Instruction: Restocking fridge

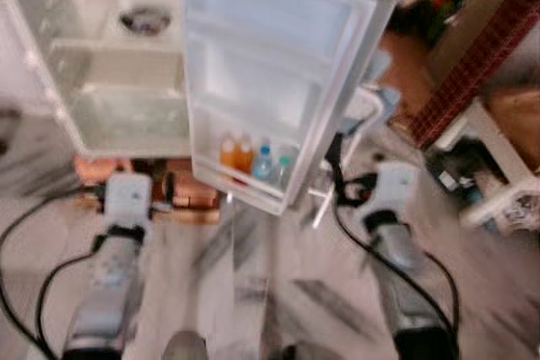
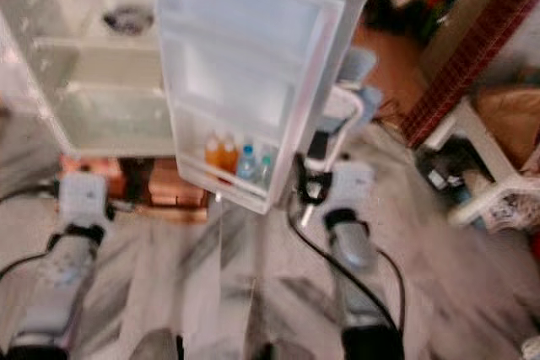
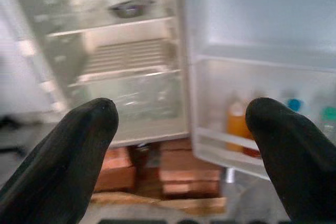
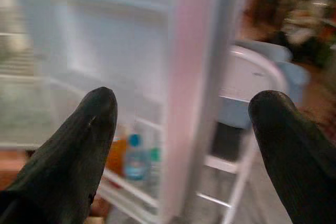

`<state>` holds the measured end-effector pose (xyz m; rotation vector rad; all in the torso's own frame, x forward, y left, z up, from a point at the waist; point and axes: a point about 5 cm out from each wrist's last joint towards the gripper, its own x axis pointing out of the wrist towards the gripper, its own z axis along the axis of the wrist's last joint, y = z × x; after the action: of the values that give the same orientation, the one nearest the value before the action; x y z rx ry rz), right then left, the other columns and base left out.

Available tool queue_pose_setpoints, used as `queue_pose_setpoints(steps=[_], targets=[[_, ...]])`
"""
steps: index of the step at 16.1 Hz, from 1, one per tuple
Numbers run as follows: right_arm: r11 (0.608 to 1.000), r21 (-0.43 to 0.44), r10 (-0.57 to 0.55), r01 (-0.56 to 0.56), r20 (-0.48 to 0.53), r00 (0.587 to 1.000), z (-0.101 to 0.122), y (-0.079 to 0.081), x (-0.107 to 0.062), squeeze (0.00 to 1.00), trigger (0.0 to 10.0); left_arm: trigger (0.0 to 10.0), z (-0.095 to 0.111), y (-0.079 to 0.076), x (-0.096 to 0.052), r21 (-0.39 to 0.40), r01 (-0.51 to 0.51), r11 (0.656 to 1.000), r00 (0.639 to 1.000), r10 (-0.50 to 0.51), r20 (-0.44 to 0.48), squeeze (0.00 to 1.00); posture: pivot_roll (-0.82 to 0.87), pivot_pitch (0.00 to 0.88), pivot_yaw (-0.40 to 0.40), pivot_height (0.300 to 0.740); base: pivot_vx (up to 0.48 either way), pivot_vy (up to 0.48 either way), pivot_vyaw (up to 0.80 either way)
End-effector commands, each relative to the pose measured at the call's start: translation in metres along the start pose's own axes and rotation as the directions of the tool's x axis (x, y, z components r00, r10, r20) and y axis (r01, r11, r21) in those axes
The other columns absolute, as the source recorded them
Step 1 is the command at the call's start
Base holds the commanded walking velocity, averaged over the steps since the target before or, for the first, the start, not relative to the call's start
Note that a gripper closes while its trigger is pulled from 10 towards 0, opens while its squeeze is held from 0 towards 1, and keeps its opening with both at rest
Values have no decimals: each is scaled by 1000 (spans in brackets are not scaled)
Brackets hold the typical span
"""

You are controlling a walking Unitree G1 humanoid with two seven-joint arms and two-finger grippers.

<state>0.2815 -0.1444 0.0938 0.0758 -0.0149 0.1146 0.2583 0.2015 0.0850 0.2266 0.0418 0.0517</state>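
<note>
A white fridge (image 1: 110,82) stands open before me, its door (image 1: 278,65) swung out towards me. The door's bottom shelf holds two orange bottles (image 1: 236,153) and clear bottles with blue and green caps (image 1: 263,163). A dark bowl (image 1: 145,18) sits on an upper shelf inside. My left gripper (image 3: 181,124) is open and empty, held low in front of the fridge's bottom. My right gripper (image 4: 184,129) is open and empty too, facing the door's outer edge (image 4: 191,77).
The fridge rests on red bricks (image 1: 190,193). A white chair (image 1: 367,111) stands just behind the door. A white plastic table (image 1: 498,158) and clutter are at the right. Grey marble floor (image 1: 253,284) lies underfoot. The views are blurred.
</note>
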Motion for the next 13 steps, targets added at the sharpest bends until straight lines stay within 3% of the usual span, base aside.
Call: queue_pose_setpoints(steps=[1,5,11,13], targets=[[999,-9,-31,31,15,999,4,-11,-1,0,10000,10000,2,-8,-1,-9,21,1000,1000,-21,5,0,145,87,-89,740,0,-379,775],[1000,-2,-29,29,23,999,6,-11,-1,0,10000,10000,2,-7,-1,-5,20,1000,1000,-20,6,0,145,94,-85,740,0,-336,770],[1000,3,-25,24,25,999,5,-10,-2,0,10000,10000,4,-9,-2,-42,29,999,999,-28,24,0,144,94,-81,740,166,0,763],[1000,8,-30,29,25,999,5,-10,-2,0,10000,10000,3,-8,-3,-17,39,999,999,-38,20,0,141,97,-81,740,0,0,0]])
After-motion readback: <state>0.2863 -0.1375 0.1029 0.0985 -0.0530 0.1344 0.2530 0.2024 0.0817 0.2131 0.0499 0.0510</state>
